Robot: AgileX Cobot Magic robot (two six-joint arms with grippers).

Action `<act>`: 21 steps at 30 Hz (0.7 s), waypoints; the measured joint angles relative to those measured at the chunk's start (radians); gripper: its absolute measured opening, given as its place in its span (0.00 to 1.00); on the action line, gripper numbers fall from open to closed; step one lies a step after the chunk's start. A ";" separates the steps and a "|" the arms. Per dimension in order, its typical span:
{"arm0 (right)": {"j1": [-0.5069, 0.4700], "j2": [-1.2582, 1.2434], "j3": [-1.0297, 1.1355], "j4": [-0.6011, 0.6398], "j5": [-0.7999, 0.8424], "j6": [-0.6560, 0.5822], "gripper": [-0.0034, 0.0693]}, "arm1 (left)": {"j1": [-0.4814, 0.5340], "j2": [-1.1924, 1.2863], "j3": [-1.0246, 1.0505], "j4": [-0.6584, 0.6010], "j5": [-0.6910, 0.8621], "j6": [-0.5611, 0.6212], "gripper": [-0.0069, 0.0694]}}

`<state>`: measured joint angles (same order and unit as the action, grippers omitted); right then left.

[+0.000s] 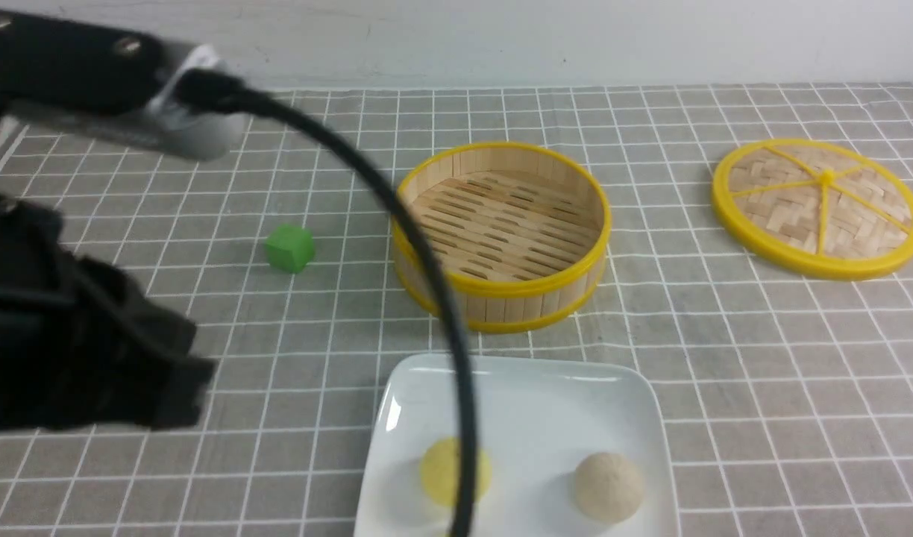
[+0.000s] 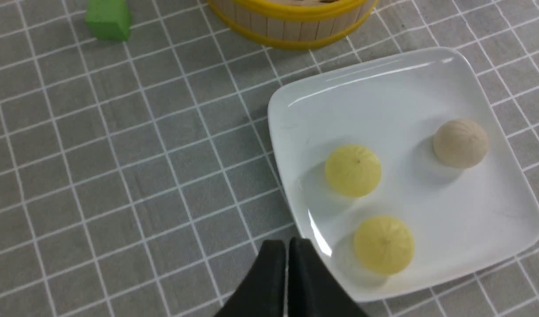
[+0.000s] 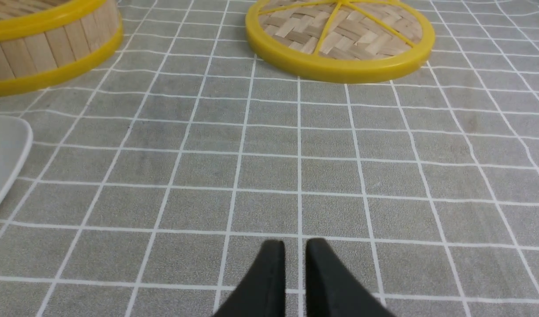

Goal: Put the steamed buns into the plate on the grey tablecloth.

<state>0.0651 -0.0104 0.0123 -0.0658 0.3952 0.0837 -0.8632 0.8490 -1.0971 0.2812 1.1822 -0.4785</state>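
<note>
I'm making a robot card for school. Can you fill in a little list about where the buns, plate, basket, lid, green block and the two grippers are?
buns: three steamed buns, two yellow and one beige, all on the plate
plate: white square plate on the grey tablecloth
basket: steamer basket, empty, behind the plate
lid: woven lid lying flat, to the basket's right
block: green cube, left of the basket
left gripper: shut, empty
right gripper: slightly apart, empty, over bare cloth
</note>
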 joint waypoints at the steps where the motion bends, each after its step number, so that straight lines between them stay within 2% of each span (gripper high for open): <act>1: 0.000 0.000 0.000 0.000 0.000 0.000 0.19 | 0.000 -0.035 0.035 0.000 0.003 0.000 0.14; 4: 0.000 0.000 0.000 0.000 -0.001 0.000 0.19 | 0.000 -0.186 0.176 -0.013 -0.008 -0.003 0.14; 8: 0.000 0.000 0.000 0.000 -0.001 0.000 0.20 | 0.000 -0.354 0.341 -0.064 -0.102 -0.004 0.13; 12: 0.000 0.000 0.000 0.000 -0.001 0.000 0.21 | 0.000 -0.514 0.549 -0.091 -0.353 -0.004 0.12; 17: 0.000 0.000 0.000 -0.002 -0.001 0.000 0.22 | 0.000 -0.592 0.690 -0.079 -0.654 -0.004 0.12; 21: 0.000 0.000 0.000 -0.002 -0.001 0.000 0.22 | 0.000 -0.595 0.734 -0.076 -0.740 -0.004 0.12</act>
<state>0.0651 -0.0104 0.0123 -0.0680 0.3945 0.0837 -0.8632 0.2537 -0.3628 0.2052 0.4427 -0.4822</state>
